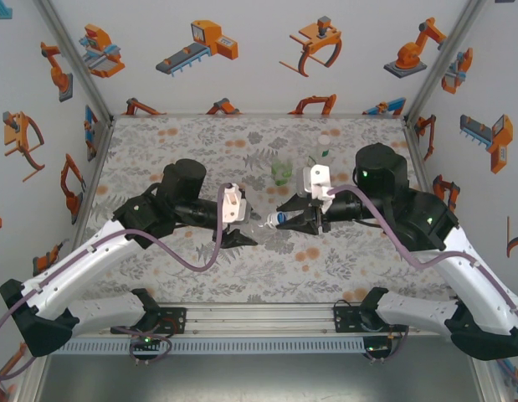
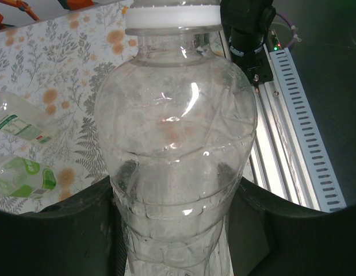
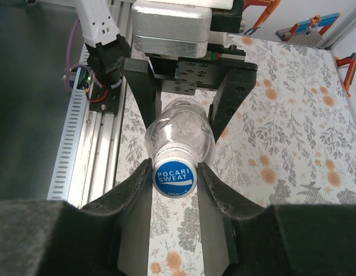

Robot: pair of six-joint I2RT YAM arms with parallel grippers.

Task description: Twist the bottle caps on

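Observation:
My left gripper [image 1: 242,238] [image 2: 175,230] is shut on the body of a short clear bottle [image 1: 263,224] [image 2: 175,132], held level over the middle of the table with its neck toward the right arm. A blue cap [image 3: 174,178] [image 1: 278,219] marked POCARI SWEAT sits on that neck. My right gripper [image 3: 174,192] [image 1: 287,219] is shut on the blue cap, one finger pressing each side. In the right wrist view the bottle [image 3: 180,131] runs back from the cap into the left gripper's dark fingers [image 3: 144,92].
A squat green-tinted bottle [image 1: 281,172] [image 2: 25,175] and a taller clear bottle with a green label [image 1: 324,149] [image 2: 16,123] stand behind the grippers, toward the back. The aluminium rail [image 1: 259,316] with the arm bases runs along the near edge.

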